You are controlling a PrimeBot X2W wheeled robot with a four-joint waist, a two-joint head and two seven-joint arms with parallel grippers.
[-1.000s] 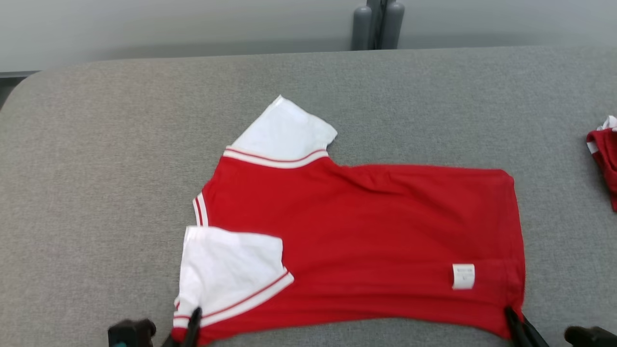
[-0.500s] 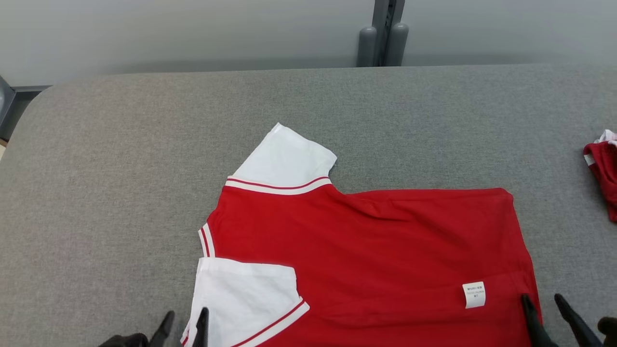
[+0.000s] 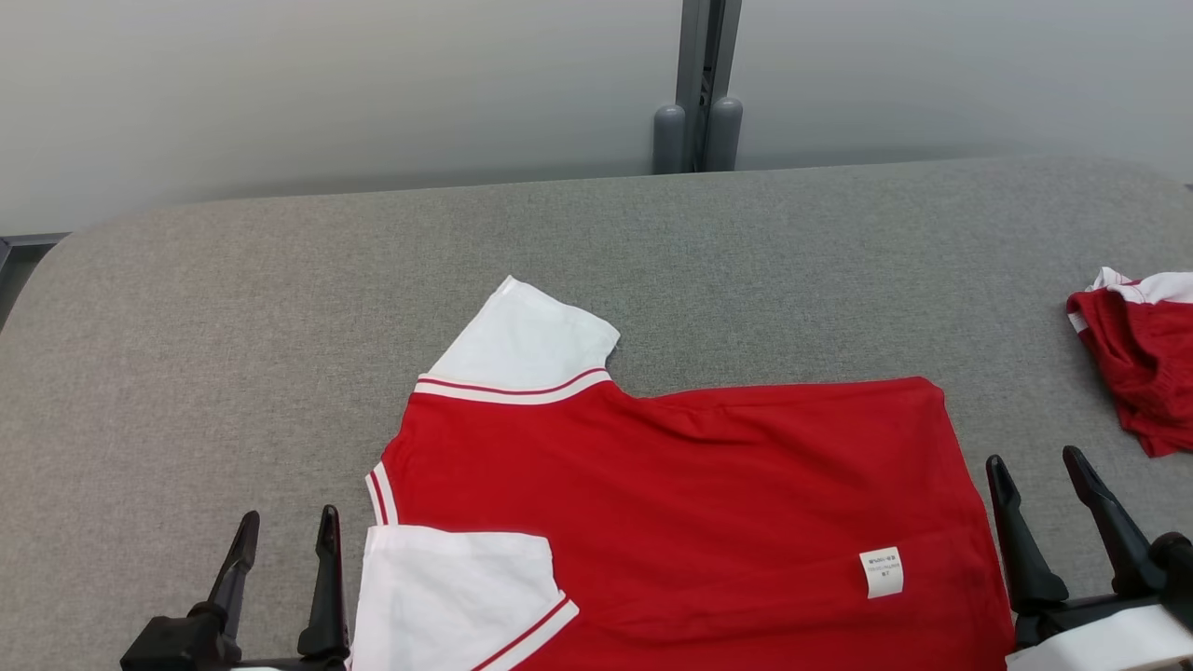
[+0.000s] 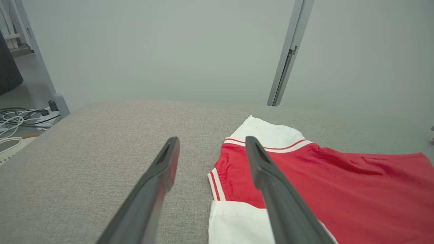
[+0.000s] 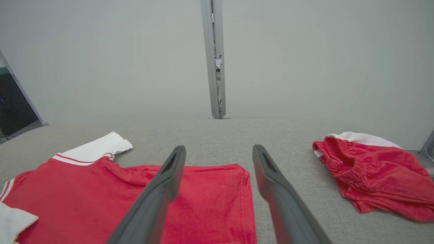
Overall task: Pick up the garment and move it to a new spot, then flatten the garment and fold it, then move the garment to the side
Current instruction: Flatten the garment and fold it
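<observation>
Your L gripper has its fingers spread w/ nothing between them, just beside the near sleeve at the near edge of the grey padded table. Your R gripper is spread & empty too, just off the hem end. The red shirt lies flat at the table's near-middle: far sleeve sticking out, near sleeve lying over the body, white label facing up by the hem. A 2nd red garment is bunched at the right edge, well apart from the shirt.
</observation>
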